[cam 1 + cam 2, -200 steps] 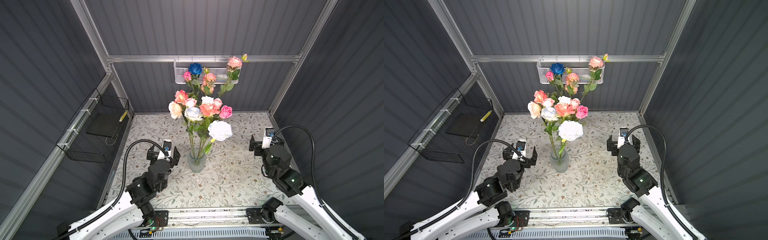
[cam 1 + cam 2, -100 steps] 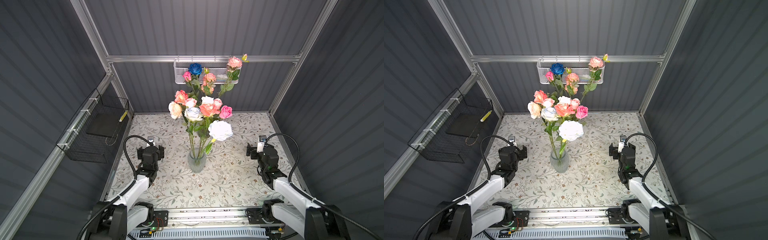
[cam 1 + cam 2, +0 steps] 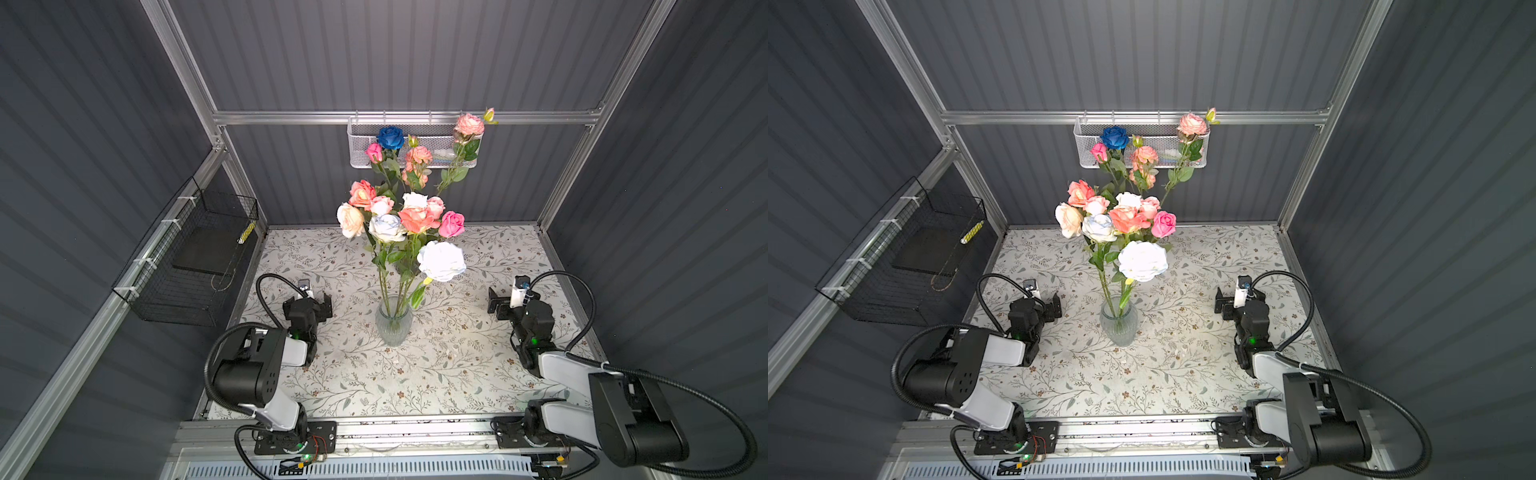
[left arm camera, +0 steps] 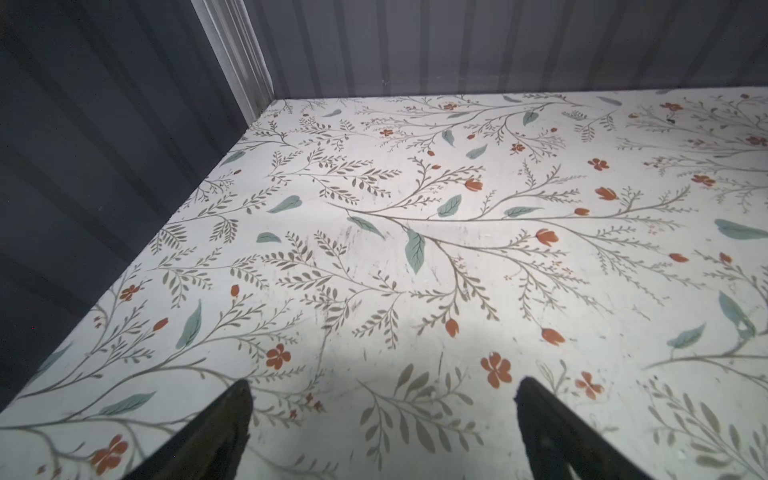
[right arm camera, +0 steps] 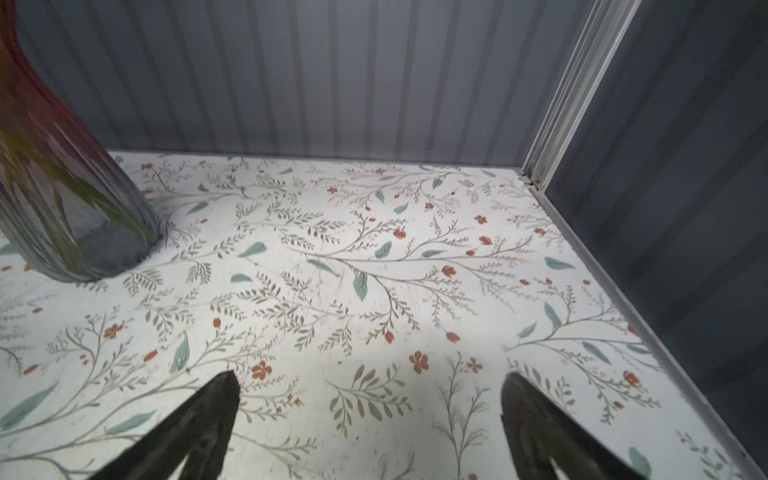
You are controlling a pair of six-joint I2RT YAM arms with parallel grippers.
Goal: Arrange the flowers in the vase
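**Top views:** In both top views the flowers (image 3: 399, 216) all stand in the vase (image 3: 393, 324) at mid-table. Stems run down through the neck and the heads fan out above. The tallest heads overlap the white mesh basket (image 3: 357, 145) on the back rail. No loose stem lies on the table (image 3: 457, 374).

Bouquet and vase look the same as a second ago; only the arms differ. They were raised and reaching in, then stretched low, and now the elbows are folded back toward the front rail. My read is that arranging is done and the arms are parking.

The left gripper (image 3: 318, 298) sits low to the left of the vase, well apart from it. The right gripper (image 3: 512, 302) sits low to the right, also well apart. Both point at the back wall.

**Left wrist:** The left gripper (image 4: 384, 382) has its fingers spread wide with nothing between them. Only patterned table and a wall corner lie ahead. No flower or vase shows here.

**Right wrist:** The right gripper (image 5: 370, 375) is also spread wide and holds nothing. The vase (image 5: 70, 216) shows at the frame edge, ribbed glass with green stems inside, slightly blurred. It stands upright on the table, apart from the fingers.
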